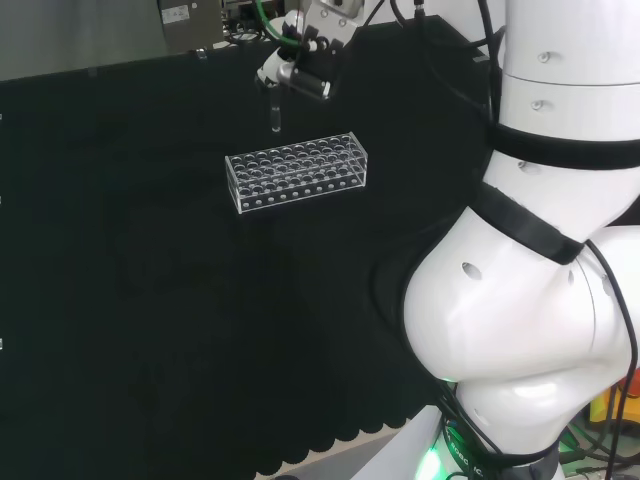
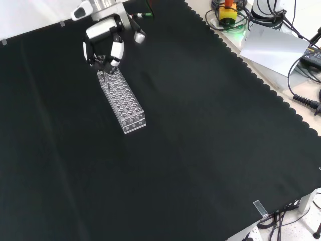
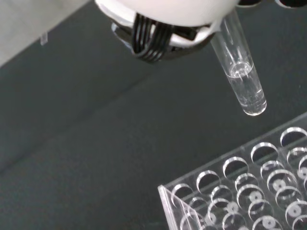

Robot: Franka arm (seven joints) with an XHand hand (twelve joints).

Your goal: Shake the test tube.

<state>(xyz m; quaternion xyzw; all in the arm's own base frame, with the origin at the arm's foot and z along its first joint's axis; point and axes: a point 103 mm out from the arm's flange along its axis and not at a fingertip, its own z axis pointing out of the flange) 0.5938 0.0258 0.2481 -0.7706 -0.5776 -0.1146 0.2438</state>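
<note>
Your hand is pinching the test tube upright, hanging it clear above the rack, fingers curled.

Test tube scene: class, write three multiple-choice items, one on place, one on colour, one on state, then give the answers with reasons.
1. Where is the clear glass test tube?
A. lying on the cloth
B. held above the clear plastic rack
C. standing in the rack

2. What colour is the bench cloth?
A. black
B. white
C. red

3. What does the tube hold?
A. nothing
B. some clear liquid at its bottom
C. liquid to the brim

Answers: 1 B, the head view shows the black and white hand holding it clear of the rack; 2 A, the front view shows black; 3 B, the wrist view shows a liquid surface low in the tube.
</note>
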